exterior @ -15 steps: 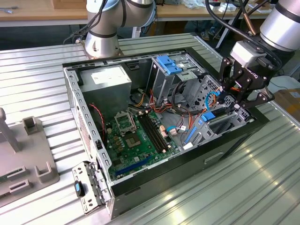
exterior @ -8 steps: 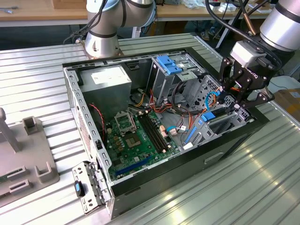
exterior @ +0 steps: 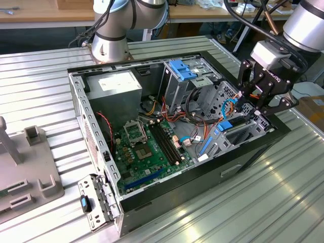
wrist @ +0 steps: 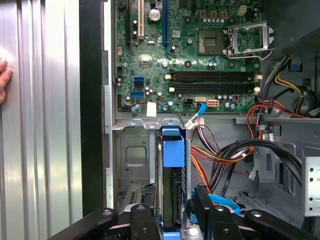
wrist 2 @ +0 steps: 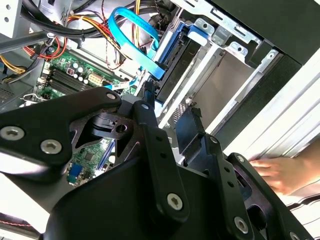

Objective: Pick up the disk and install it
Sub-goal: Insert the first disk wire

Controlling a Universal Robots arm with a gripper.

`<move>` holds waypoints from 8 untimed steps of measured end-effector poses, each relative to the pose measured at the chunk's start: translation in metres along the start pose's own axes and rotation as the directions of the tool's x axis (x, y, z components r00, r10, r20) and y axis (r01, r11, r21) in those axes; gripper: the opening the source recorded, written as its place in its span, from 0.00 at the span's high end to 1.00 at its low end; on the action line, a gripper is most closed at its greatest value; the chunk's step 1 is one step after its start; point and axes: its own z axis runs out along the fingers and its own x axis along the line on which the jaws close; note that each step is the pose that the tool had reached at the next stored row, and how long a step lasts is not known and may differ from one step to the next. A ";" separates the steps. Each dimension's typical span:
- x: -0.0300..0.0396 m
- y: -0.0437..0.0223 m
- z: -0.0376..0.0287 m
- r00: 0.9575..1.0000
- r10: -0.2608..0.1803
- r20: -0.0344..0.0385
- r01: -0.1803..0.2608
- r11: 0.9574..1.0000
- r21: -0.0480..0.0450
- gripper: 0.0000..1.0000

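The disk stands on edge in the metal drive cage at the front corner of the open computer case. Its blue rail faces the camera and its dark body runs down between my fingers. My gripper straddles it, one black finger on each side, and is part open. In the exterior view the gripper hangs over the cage at the case's right end, with the disk's blue rail end just below. The second wrist view shows the fingers pointing at the disk.
The motherboard, coloured cable bundles and a blue data cable lie beside the cage. A power supply and a blue bracket sit at the back. A person's hand rests on the ribbed table outside the case. A grey fixture stands at the exterior view's left.
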 end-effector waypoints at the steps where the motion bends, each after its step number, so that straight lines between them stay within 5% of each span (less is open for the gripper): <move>1: 0.0000 0.0000 0.0000 1.000 0.000 0.000 0.000 1.000 0.000 0.56; 8: -0.0012 -0.0038 0.0000 1.000 -0.007 0.000 0.007 1.000 0.000 0.56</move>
